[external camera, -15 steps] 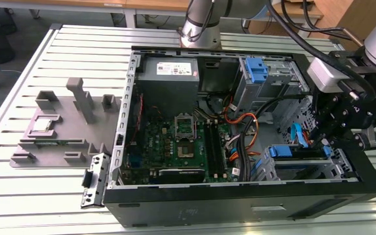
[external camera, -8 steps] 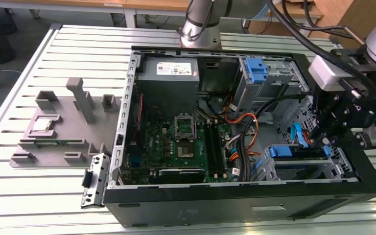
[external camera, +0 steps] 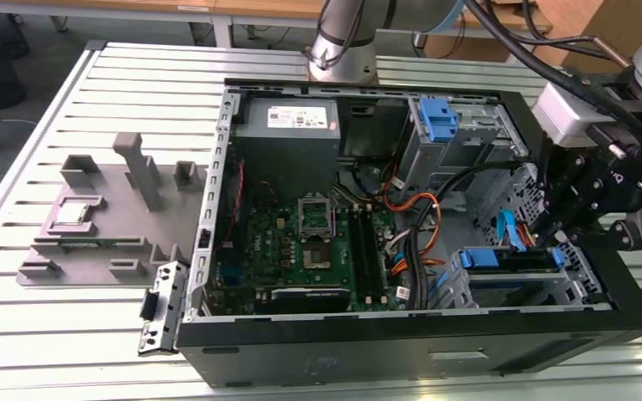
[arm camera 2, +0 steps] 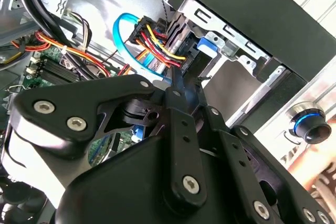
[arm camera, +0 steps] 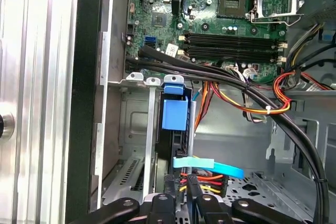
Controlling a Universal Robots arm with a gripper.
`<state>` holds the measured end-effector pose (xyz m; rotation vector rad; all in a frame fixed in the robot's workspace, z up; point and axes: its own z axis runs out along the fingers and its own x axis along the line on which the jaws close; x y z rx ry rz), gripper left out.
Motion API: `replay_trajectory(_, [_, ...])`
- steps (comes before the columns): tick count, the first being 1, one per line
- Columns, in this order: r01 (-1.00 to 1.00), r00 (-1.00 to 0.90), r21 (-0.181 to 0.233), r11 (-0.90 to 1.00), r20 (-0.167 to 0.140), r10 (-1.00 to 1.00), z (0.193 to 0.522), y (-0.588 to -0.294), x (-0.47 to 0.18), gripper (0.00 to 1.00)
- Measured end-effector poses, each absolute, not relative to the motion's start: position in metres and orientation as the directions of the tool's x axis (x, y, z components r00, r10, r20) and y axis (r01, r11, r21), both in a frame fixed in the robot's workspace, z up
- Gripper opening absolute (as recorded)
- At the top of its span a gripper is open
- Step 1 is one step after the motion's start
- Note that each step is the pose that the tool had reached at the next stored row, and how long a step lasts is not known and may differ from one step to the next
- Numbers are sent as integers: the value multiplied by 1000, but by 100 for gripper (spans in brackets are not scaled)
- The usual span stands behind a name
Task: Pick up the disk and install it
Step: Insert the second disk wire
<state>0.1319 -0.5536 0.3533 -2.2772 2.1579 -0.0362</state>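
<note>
Black linkage bars and silver screws of the gripper (arm camera 2: 176,85) crowd the second wrist view, and its fingertips come together to a narrow point with nothing visibly held between them. In the first wrist view the two fingertips (arm camera: 169,183) stand close side by side, just above the bundle of red, yellow and black power wires (arm camera: 202,176) and the flat blue data cable (arm camera: 210,164) at the rear end of the disk.

Right ahead of the jaws, the disk (arm camera: 177,145) sits edge-on in the metal drive cage (arm camera: 134,145), its blue carrier tab (arm camera: 173,114) sticking out at the far end. From the exterior view the same blue-framed carrier (external camera: 505,261) lies in the bay at the front corner of the open computer case (external camera: 410,351), with the gripper directly over it.

By my reading, the pick-up is finished and the drive is already slotted into its bay; whether it is pushed fully home cannot be told. Farther out lie the motherboard (external camera: 298,242), the grey power supply (external camera: 287,121) and an upright blue bracket (external camera: 438,117).
</note>
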Motion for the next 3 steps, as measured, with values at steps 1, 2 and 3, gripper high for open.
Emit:
replay_trajectory(1, [-998, 54, -19, -54, 14, -998, 354, -554, 132, 24])
replay_trajectory(2, [-998, 54, -19, -54, 14, -998, 354, -554, 132, 24])
replay_trajectory(3, [-998, 54, -19, -54, 14, -998, 354, -554, 132, 24])
